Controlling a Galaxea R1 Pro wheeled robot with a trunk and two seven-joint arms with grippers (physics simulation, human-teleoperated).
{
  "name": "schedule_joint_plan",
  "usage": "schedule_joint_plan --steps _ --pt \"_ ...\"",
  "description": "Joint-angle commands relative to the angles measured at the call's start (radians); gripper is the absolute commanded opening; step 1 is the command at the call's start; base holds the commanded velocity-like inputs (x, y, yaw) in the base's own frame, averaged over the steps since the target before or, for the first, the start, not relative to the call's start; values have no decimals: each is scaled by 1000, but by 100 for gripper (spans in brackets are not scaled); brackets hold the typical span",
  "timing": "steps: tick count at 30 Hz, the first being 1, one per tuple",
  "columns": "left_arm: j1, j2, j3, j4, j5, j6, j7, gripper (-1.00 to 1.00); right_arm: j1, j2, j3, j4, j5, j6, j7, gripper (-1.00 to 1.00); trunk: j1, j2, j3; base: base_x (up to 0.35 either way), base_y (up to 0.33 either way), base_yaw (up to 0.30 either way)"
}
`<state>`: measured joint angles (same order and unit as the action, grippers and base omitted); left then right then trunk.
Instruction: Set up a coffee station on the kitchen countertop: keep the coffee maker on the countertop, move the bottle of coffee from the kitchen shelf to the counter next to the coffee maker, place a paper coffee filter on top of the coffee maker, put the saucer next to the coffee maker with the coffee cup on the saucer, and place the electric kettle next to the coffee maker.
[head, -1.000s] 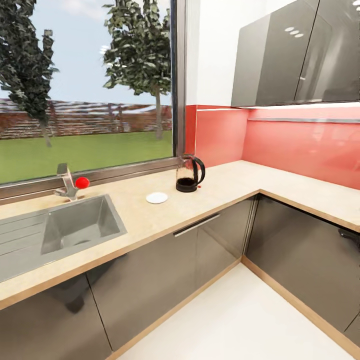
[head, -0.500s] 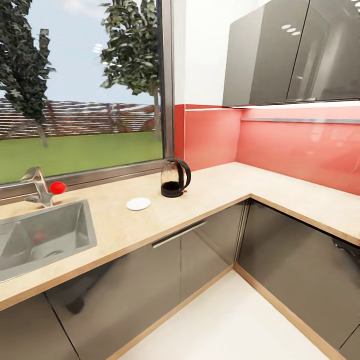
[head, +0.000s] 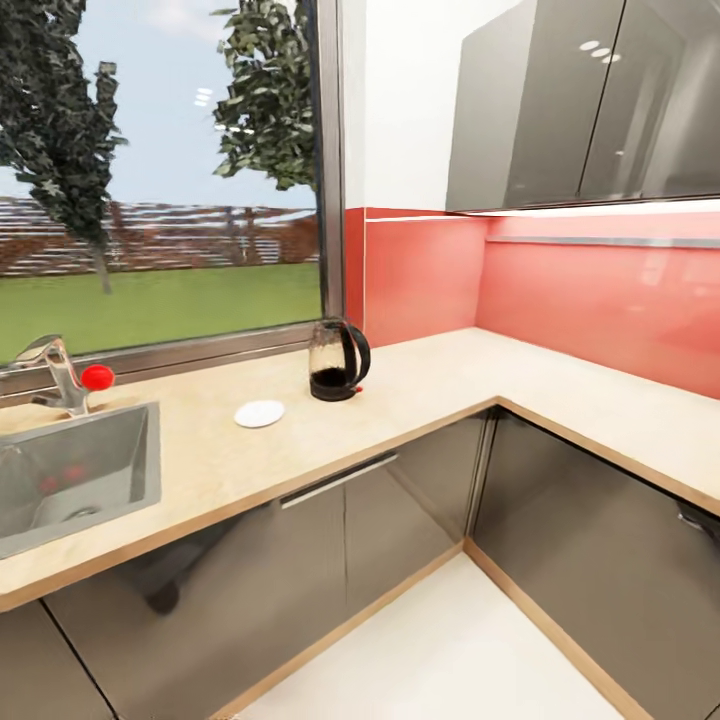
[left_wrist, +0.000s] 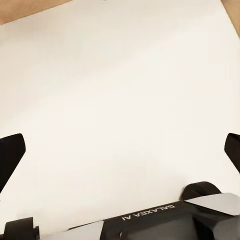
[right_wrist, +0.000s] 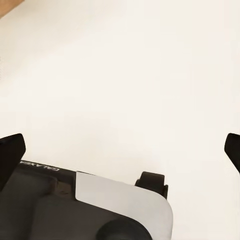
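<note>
Head camera is panning right across the last second, so the whole scene is sliding toward the view's left; the things themselves are not moving. The steel sink (head: 70, 470) is now half cut off at the left edge, with the chrome tap with red knob (head: 68, 378) behind it under the window. Next along the beige stone tabletop (head: 420, 385), the small white round saucer (head: 259, 413) is lying flat, just beside and in front-left of the glass electric kettle with black base and handle (head: 335, 360), which is standing upright near the red backsplash corner. More of the right-hand tabletop run and grey wall cabinets is coming into view.

Judgement: robot is still turning or travelling, scanning for the coffee maker, which has not turned up on this stretch; no placement started.

Left pincer (left_wrist: 120, 150): dark fingertips spread wide at both frame edges, nothing between them, pale floor beyond. Right pincer (right_wrist: 120, 150): likewise spread wide and holding nothing, pale floor beyond.

Saucer and kettle are sitting untouched on the tabletop, likely the next pickups once the maker's spot is known.
</note>
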<state>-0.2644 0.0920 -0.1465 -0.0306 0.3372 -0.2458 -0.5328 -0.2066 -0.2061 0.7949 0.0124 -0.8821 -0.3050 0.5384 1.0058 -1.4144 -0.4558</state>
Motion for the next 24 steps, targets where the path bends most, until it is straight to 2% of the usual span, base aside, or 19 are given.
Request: schedule_joint_plan --steps 1,8,18,24 --pt "-1 0 -8 1 8 -4 -3 100 0 0 9 1 -9 -3 4 100 0 -1 -1 15 -39 255" --pt "-1 0 -8 1 8 -4 -3 100 0 1 15 1 -9 -3 3 100 0 -1 -1 -69 -68 244" --pt "-1 -2 -10 1 8 -4 -3 100 0 3 18 1 -7 -3 4 100 0 -1 -1 -215 -184 67" --pt "-1 -3 -10 1 8 -4 -3 100 0 4 18 1 -6 -4 3 100 0 -1 -1 -162 -142 198"
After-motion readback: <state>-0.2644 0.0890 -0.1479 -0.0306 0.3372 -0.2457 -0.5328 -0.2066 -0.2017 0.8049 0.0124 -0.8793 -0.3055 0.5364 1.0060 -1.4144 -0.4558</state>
